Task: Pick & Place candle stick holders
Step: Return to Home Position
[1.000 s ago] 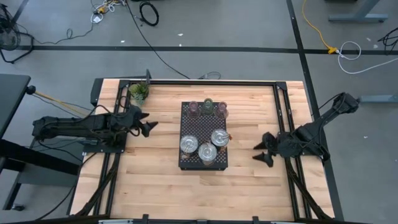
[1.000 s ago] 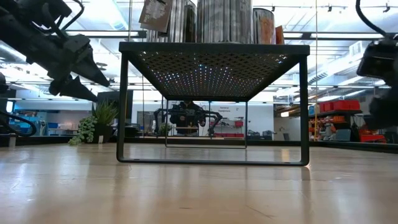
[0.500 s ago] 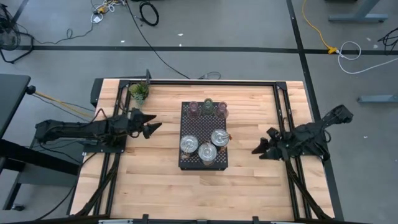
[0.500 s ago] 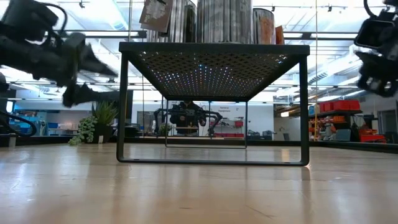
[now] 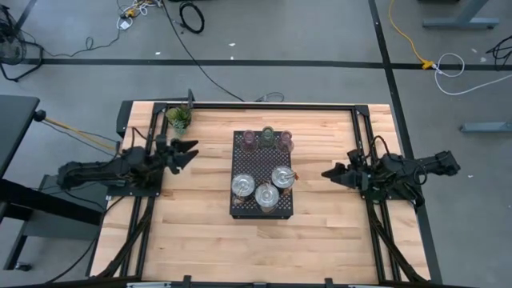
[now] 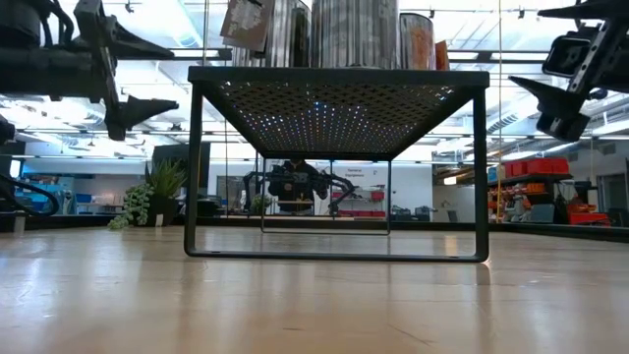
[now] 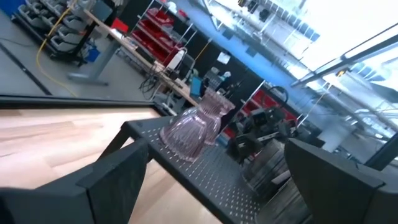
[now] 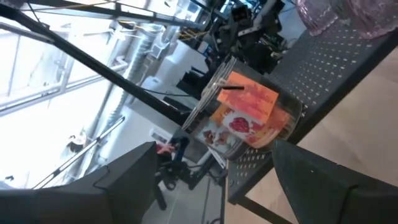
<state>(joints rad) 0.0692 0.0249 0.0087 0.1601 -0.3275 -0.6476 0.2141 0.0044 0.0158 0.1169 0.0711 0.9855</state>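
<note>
Six candle stick holders stand by their bases on the black perforated tray [image 5: 240, 164]: two pinkish-brown ones [image 5: 249, 138] [image 5: 286, 142] and a pale green one [image 5: 267, 134] along its far edge, three silvery glass ones [image 5: 281, 177] [image 5: 242, 186] [image 5: 266, 196] nearer. My left gripper [image 5: 187, 151] is open and empty, left of the tray and above the table. In its wrist view a pinkish holder [image 7: 196, 124] shows ahead. My right gripper [image 5: 330, 173] is open and empty, right of the tray. Its wrist view shows a glass holder [image 8: 249, 118].
The tray stands on thin legs [image 6: 193, 172] as a raised platform at mid-table. A small green potted plant [image 5: 178, 118] sits at the far left corner. Bare wood lies on both sides of the tray and in front of it [image 5: 264, 240].
Both grippers have risen and gone a little toward the table's far edge, staying open and empty. My right gripper has also levelled out, now pointing toward the tray. The holders and the tray have not moved.
</note>
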